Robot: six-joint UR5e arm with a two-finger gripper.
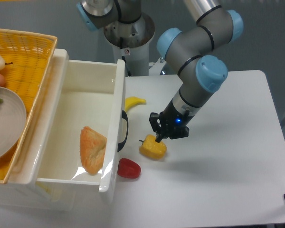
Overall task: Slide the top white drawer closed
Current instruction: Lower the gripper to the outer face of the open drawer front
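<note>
The top white drawer (113, 124) stands pulled far out toward the right, with a black arched handle (124, 130) on its front. Inside it lies a piece of orange-brown bread (92, 149). My gripper (167, 134) hovers to the right of the drawer front, just above a yellow pepper (152, 147). Its fingers point down and look close together, with nothing visibly held. A stretch of table separates the gripper from the handle.
A yellow wicker basket (31, 52) with a grey plate (4, 121) sits on the cabinet at the left. A red pepper (128, 168) and a banana (134, 102) lie on the white table (228, 171) by the drawer front. The arm's base (128, 33) rises behind.
</note>
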